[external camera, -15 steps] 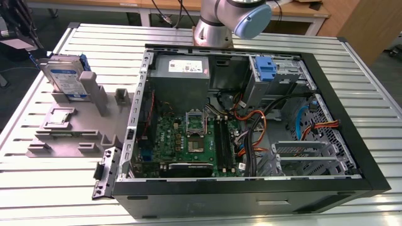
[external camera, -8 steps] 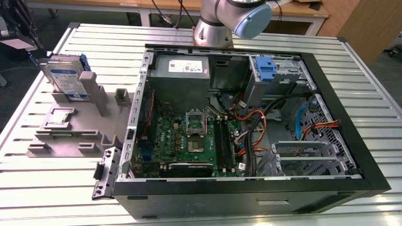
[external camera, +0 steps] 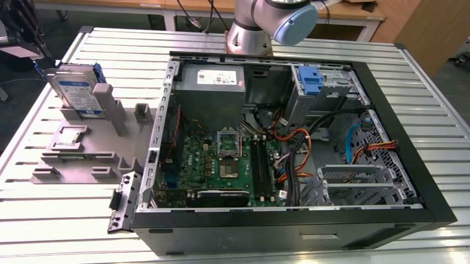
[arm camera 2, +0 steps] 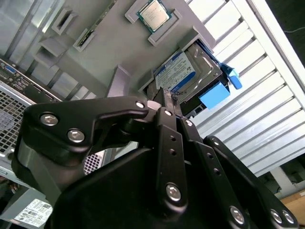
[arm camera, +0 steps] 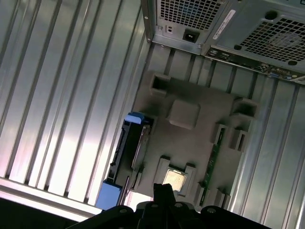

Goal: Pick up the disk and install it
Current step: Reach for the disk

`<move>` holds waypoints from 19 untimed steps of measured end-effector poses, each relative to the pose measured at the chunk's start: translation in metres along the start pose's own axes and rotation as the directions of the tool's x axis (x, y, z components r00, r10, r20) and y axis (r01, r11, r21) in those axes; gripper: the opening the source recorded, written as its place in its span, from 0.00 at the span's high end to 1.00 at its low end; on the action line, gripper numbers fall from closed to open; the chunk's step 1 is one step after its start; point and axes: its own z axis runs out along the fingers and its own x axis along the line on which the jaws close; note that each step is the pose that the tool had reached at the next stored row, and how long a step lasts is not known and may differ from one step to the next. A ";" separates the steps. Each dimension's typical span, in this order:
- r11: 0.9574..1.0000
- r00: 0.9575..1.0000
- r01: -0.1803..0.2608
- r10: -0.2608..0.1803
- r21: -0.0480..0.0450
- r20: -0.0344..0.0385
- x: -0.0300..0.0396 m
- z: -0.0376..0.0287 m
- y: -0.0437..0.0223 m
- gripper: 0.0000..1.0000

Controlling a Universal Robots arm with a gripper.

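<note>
Well clear of gripper [arm camera 2: 167, 98], disk [arm camera 2: 183, 76] upright in stand [arm camera 2: 109, 43]

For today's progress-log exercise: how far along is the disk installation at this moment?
Done: nothing visible; the disk stands in its grey holder beside the case. In hand: the pincer, shut and empty, hangs above the holder. Left: the pickup and the install, neither yet done.

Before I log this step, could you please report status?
Hand shut, empty. Disk apart from it, upright in grey holder beside computer case. Nothing blocking it.
</note>
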 end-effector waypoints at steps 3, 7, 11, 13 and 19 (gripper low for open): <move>1.000 1.000 -0.007 0.007 0.016 -0.004 0.0010 0.0001 0.0004 0.90; 0.998 1.000 -0.009 0.010 0.059 -0.014 0.0018 0.0003 0.0029 0.90; 0.997 0.999 -0.036 0.037 0.063 -0.014 0.0035 0.0006 0.0036 0.90; 0.996 0.998 -0.057 0.058 0.063 -0.014 0.0040 0.0007 0.0037 0.90; 0.994 0.996 -0.086 0.087 0.069 -0.014 0.0081 0.0024 0.0047 0.90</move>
